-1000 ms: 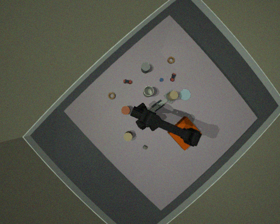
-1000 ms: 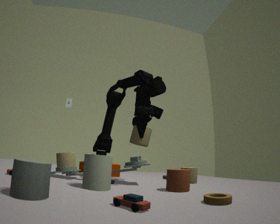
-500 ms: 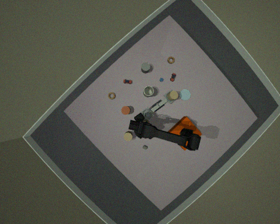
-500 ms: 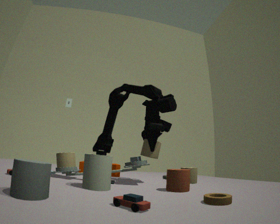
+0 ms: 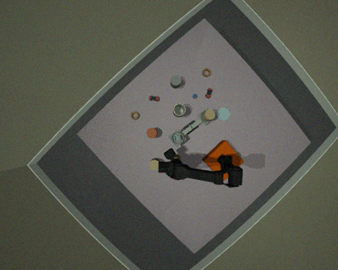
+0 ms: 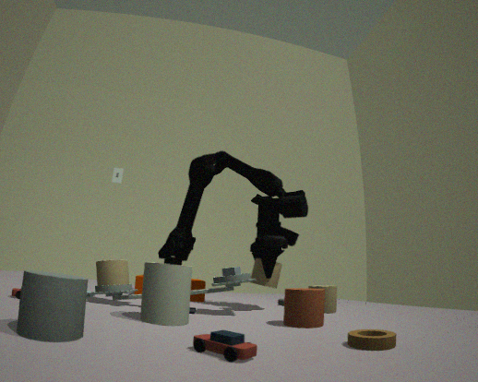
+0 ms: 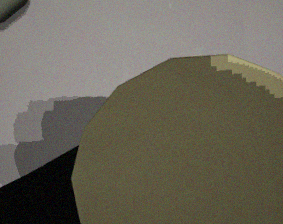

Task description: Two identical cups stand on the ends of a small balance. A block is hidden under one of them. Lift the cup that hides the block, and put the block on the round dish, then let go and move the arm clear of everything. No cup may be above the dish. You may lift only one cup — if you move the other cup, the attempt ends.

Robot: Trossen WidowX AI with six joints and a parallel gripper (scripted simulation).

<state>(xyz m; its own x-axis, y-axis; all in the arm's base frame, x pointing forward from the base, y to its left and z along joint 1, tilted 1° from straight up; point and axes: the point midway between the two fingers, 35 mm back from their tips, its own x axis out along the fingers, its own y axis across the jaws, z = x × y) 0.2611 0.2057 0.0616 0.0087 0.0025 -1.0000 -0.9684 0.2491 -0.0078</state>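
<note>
My gripper (image 6: 268,271) is shut on a tan cup (image 6: 259,273) (image 7: 182,150), held tilted in the air, off the balance; the arm hides most of it in the top view. The balance (image 5: 192,126) is tilted. A small grey block (image 5: 178,137) (image 6: 232,271) sits uncovered on its raised end, beside the held cup in the exterior view. The other tan cup (image 5: 209,115) (image 6: 113,273) stands on the lower end. The pale blue round dish (image 5: 224,114) lies right beside that cup, with nothing on it; I cannot make it out in the exterior view.
A whitish hollow cup (image 6: 166,292), a grey cylinder (image 5: 175,81) (image 6: 53,304) and a small blue block (image 5: 194,96) stand beyond the balance. A red-orange cylinder (image 5: 152,133) (image 6: 304,307) and a tan one (image 5: 153,165) (image 6: 327,300) stand left. Toy cars and rings lie farther out.
</note>
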